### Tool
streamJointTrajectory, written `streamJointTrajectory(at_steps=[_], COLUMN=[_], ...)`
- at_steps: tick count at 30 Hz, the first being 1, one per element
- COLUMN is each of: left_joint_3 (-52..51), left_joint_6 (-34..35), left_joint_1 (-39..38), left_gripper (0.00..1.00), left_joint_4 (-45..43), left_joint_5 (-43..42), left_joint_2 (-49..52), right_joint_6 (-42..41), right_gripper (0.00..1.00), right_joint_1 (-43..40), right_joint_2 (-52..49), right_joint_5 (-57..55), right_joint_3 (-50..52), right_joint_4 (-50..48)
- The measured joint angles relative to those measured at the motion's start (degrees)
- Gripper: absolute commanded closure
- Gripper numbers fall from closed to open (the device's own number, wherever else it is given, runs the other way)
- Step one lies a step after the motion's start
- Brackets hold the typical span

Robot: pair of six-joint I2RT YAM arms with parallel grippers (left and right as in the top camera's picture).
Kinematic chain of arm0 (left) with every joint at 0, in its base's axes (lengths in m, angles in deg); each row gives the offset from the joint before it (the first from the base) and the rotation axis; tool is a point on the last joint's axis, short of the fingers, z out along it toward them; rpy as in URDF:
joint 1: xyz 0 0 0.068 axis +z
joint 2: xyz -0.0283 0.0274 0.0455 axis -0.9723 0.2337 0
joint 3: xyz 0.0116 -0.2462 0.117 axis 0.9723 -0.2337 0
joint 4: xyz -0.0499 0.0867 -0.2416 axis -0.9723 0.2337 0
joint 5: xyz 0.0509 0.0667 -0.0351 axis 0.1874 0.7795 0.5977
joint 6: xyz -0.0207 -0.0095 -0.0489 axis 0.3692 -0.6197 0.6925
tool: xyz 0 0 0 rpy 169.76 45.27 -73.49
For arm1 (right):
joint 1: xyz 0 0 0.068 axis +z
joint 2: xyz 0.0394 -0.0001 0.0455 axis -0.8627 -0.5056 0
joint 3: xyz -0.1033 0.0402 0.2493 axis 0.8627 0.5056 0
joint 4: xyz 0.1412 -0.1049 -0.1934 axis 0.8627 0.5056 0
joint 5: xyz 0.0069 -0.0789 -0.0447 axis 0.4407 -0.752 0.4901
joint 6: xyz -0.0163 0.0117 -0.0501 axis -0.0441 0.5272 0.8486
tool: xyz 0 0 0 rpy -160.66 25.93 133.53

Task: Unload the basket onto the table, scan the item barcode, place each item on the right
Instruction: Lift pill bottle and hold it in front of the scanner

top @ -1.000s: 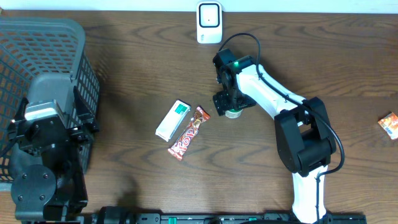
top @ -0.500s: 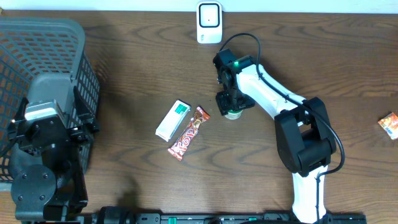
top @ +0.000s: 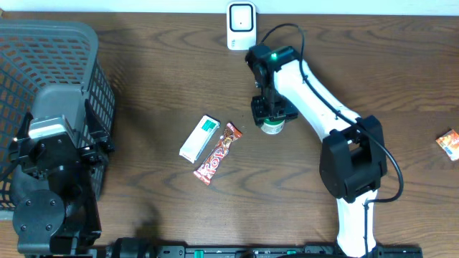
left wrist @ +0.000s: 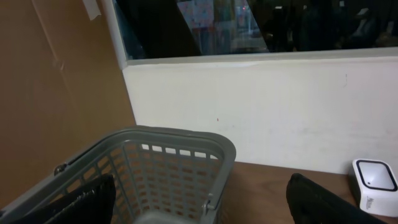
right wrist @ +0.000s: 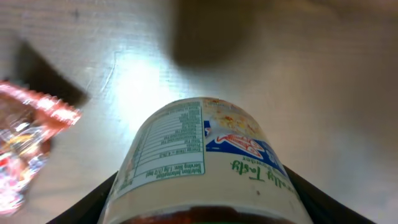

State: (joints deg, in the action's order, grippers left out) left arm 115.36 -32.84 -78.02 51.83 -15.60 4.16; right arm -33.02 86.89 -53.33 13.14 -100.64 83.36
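The right end effector [top: 270, 113] is clenched on a small jar [right wrist: 199, 155]. Its dark fingers [right wrist: 93, 208] press against both sides of the cream body, and the printed nutrition label faces the wrist camera. From overhead the jar shows just under the end effector, near the middle of the wooden counter [top: 143, 86]; it is lifted off the wood. Just beside it, toward the left arm, lies a red candy bar [top: 217, 153], with a white and green box [top: 199, 137] next to that. Beyond the end effector, at the counter's far edge, stands a white scanner [top: 242, 25]. Well off to its other side lies a small orange packet [top: 449, 142]. The left end effector [left wrist: 202, 202] is released and empty, above a grey basket [left wrist: 180, 140].
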Motion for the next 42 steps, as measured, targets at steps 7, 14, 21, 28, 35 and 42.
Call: streamJointTrajectory(at_steps=[7,14,21,28,35,42], left_joint_3=[0.0,0.0,0.0,0.0,0.0,0.0], left_joint_6=[-0.02,0.0,0.0,0.0,0.0,0.0], left_joint_1=[0.0,0.0,0.0,0.0,0.0,0.0], left_gripper=[0.13,0.13,0.13,0.13,0.13,0.13], left_joint_4=[-0.02,-0.02,-0.02,-0.02,-0.02,-0.02], left_joint_5=[0.0,0.0,0.0,0.0,0.0,0.0], left_joint_2=[0.0,0.0,0.0,0.0,0.0,0.0], right_joint_6=[-11.76,-23.26,-25.46,-22.12,-12.85,-7.19], right_gripper=[0.57,0.59,0.67,0.64,0.53,0.57], right_joint_1=[-0.02,-0.02,0.02,0.76,1.09,0.92], right_joint_2=[0.0,0.0,0.0,-0.07,-0.07,-0.11], right_joint_5=[8.04,11.8,12.9,12.96,9.27,1.99], right_joint_3=[-4.11,-4.11,-4.11,-5.11,-9.09,-9.31], right_joint_4=[3.85,3.91,1.88,-6.19,-22.45,-38.93])
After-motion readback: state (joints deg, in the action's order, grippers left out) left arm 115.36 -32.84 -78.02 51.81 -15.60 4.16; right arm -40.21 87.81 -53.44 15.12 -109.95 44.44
